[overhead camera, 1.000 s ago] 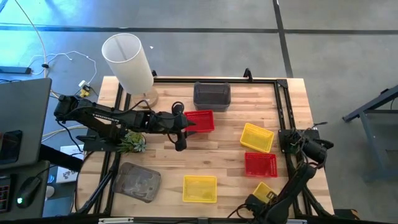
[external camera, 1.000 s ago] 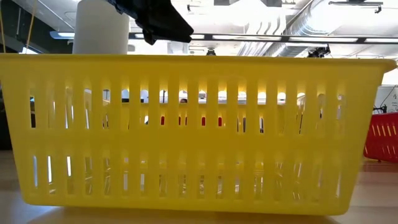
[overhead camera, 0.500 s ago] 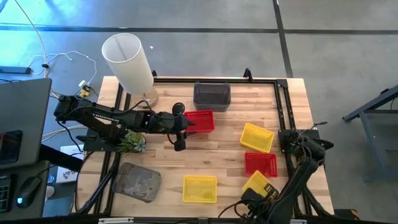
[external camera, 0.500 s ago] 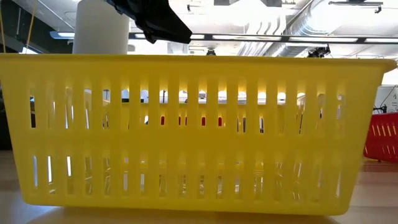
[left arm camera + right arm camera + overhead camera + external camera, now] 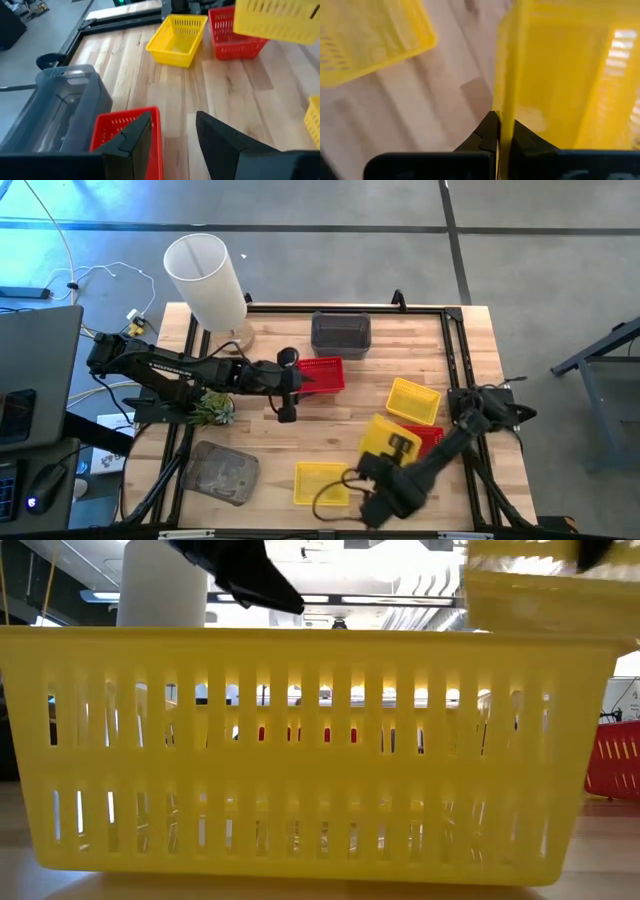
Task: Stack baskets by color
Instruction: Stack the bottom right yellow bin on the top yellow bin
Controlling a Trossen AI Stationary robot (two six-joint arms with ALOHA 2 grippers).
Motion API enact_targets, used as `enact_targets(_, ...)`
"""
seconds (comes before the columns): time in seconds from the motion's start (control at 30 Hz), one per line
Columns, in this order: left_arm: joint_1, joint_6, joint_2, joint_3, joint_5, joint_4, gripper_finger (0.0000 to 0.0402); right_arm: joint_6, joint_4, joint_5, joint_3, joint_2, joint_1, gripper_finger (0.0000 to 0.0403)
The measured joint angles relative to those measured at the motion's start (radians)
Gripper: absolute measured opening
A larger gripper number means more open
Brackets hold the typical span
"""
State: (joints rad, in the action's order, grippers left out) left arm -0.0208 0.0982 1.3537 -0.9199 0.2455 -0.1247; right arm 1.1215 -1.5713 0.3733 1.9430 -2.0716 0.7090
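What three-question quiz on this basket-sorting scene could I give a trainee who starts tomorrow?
1. True or false: the right claw is shut on a yellow basket.
2. Which basket is the open left claw nearest? A grey basket, B red basket, C yellow basket near the front edge.
3. How many red baskets show in the high view?

Key: 1 true; 2 B; 3 two, the second partly hidden under the carried one.
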Motion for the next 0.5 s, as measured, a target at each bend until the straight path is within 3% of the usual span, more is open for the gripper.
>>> enact_targets(0.3,0.000,0.002,0.000,0.000,0.000,-0.097,0.0141,-0.316,0.000,0.097,0.000,0.003,-0.120,0.0000)
enact_targets(0.5,0.001,-0.015,0.000,0.000,-0.012,-0.134,0.0140,-0.362,0.003,0.150,-0.084,0.070,-0.155,0.0000)
